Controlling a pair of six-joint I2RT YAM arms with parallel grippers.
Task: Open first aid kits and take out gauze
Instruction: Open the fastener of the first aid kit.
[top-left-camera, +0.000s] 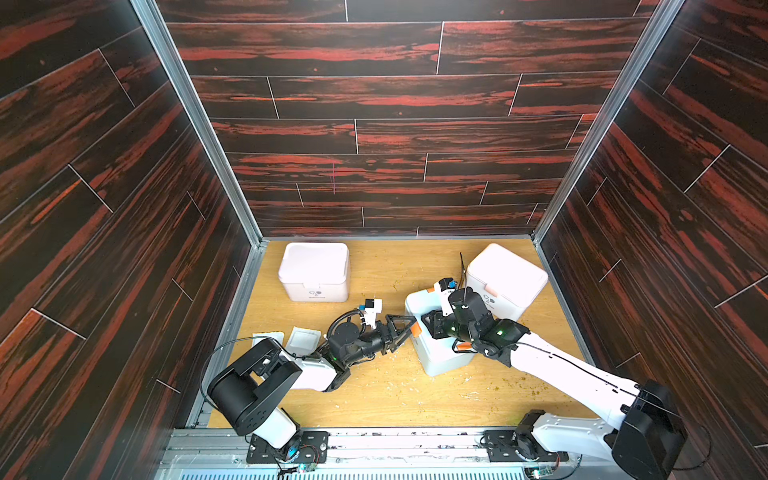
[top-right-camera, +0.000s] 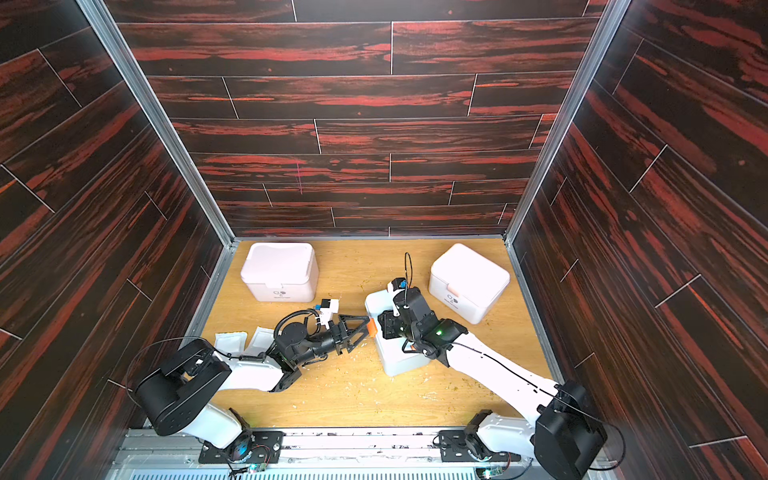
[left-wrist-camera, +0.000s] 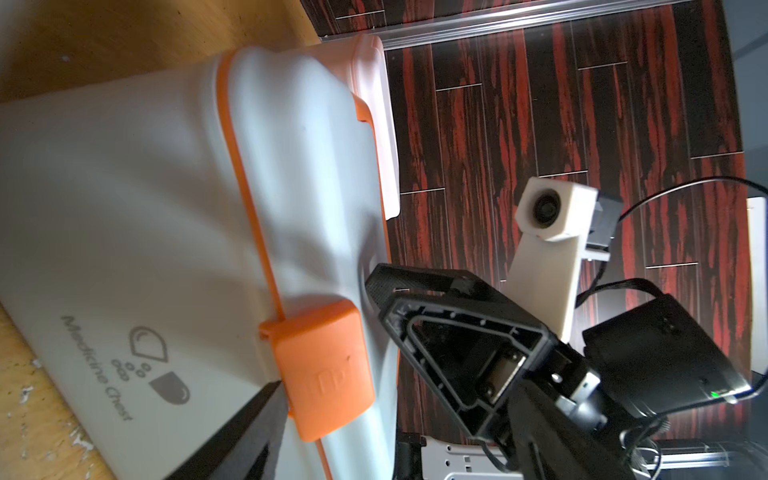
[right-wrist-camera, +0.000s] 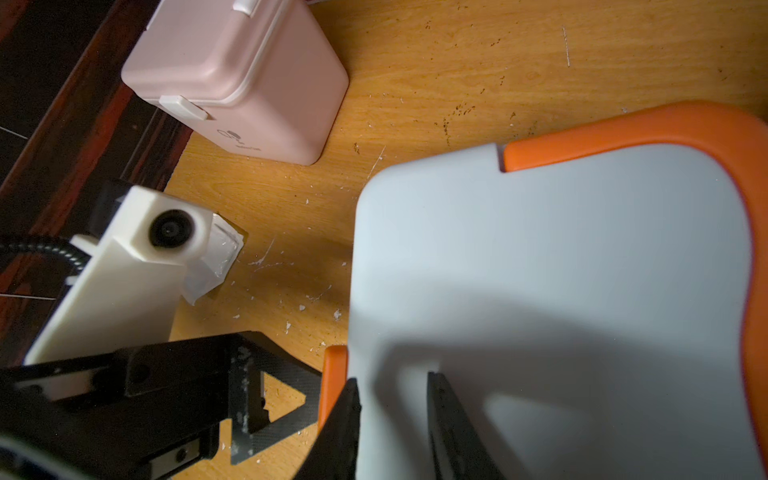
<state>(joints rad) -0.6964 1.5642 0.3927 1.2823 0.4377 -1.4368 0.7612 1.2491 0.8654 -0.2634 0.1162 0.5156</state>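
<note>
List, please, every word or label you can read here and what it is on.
"Medicine Chest": front of the blue-white kit, under its logo.
Print under the logo of the left pink kit: too small.
Print on the right pink kit: too small.
Mark on the orange latch: blurred.

blue-white kit (top-left-camera: 438, 360): centre, lid on | left pink kit (top-left-camera: 314, 270), right pink kit (top-left-camera: 509, 278): rear, closed | gauze packets (top-left-camera: 305, 337): flat, left

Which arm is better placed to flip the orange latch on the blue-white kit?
Left. The left gripper, open, faces the orange latch side-on, a fingertip right beside it. The right gripper sits at the lid edge from above, likely poorly angled for the latch.
</note>
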